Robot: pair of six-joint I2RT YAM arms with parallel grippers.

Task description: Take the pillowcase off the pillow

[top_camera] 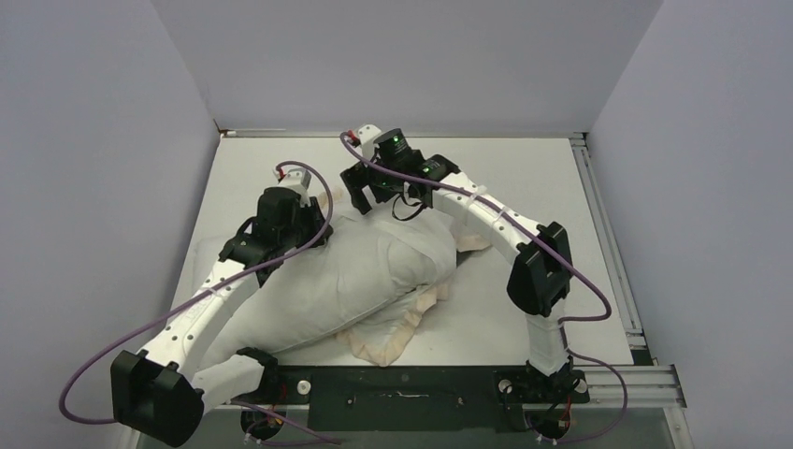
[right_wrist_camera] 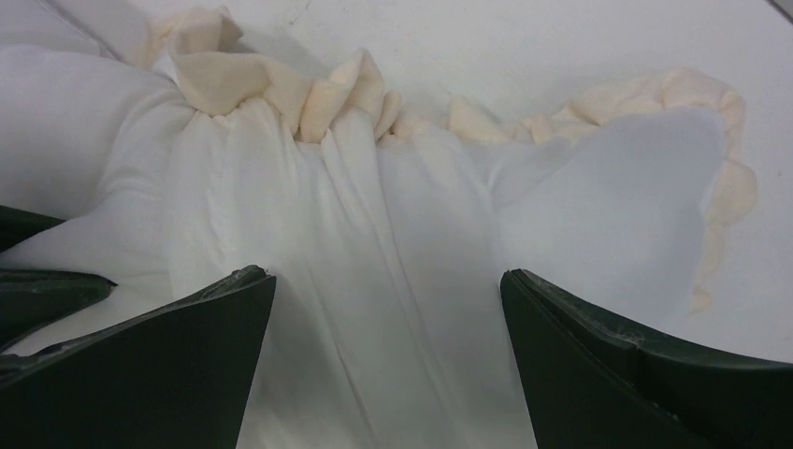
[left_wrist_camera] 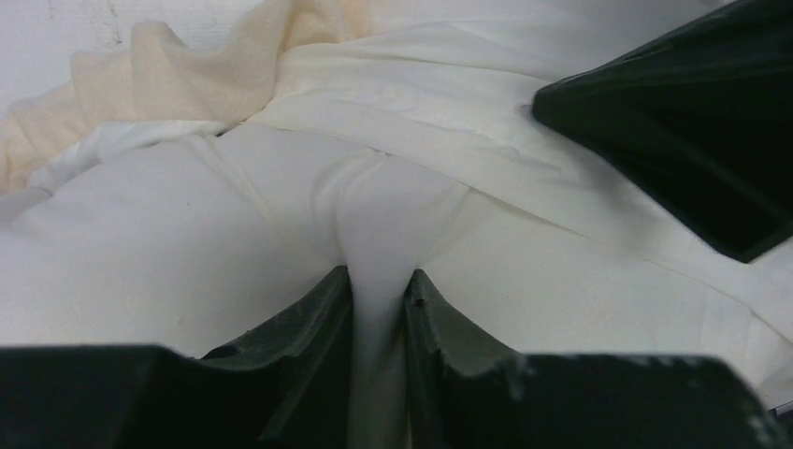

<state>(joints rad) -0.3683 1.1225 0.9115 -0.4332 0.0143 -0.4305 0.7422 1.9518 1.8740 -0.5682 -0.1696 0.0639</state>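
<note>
The plump, plain white cotton pillow lies slantwise on the white table. Much of it is bare, but the limp white fabric pillowcase, edged with a cream ruffled frill, is bunched round its far end. The left tool is nipped narrow on a fold of white cloth, seemingly the pillow's. The right tool gapes wide astride the gathered pillowcase, holding nothing. I judge the job about midway: the cover is not yet drawn clear.
</note>
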